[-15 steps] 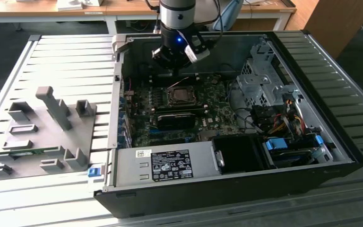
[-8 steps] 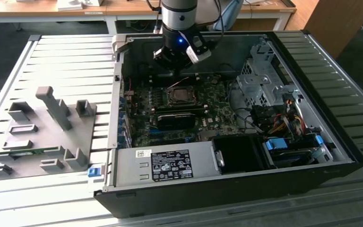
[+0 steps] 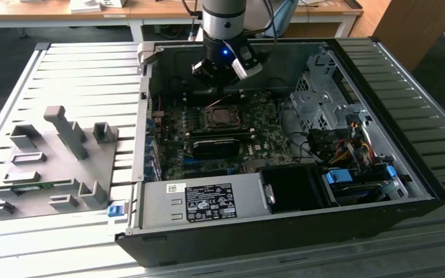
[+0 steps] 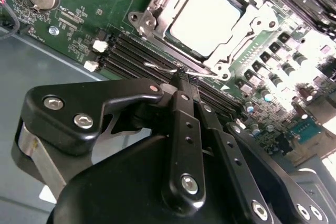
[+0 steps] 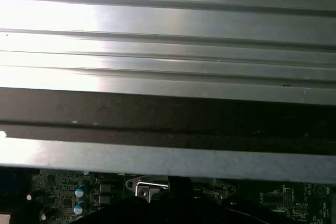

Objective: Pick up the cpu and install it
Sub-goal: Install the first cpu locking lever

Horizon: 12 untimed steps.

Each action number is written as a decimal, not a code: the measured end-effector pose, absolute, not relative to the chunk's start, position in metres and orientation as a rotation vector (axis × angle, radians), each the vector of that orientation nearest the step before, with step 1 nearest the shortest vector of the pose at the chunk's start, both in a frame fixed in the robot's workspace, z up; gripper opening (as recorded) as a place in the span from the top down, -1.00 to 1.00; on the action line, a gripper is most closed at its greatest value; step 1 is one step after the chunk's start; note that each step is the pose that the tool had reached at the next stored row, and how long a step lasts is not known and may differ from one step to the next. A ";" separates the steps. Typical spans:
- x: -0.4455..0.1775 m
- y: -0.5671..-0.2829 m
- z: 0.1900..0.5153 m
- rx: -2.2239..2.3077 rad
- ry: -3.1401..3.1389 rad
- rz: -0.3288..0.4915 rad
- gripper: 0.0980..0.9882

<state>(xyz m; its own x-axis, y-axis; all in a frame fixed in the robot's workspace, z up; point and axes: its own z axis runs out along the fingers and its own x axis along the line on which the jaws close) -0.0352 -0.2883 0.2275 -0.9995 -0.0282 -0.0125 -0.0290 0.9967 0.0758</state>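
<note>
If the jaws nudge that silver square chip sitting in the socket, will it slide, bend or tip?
The flat square CPU with the shiny silver-grey metal top looks rigid, so bending is unlikely. It sits flat inside the metal-framed socket, whose frame would probably stop sliding or tipping. Its smooth, glare-bright top suggests jaws could slip on it. The gripper sits just beside the socket.

The robot arm (image 3: pixel 222 23) came straight down from the top of the exterior view. It was silver, with a small blue light near its wrist. The black gripper (image 3: pixel 216 81) hung at its end and pointed down. In the second wrist view, the gripper (image 4: pixel 181 77) had its two thin black fingers (image 4: pixel 186 124) pressed close together, with nothing held between them.
</note>
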 end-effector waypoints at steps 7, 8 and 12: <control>-0.032 -0.288 0.224 -0.045 3.128 0.119 0.98; -0.031 -0.288 0.223 -0.045 3.128 0.119 0.98; -0.028 -0.288 0.220 -0.045 3.128 0.119 0.98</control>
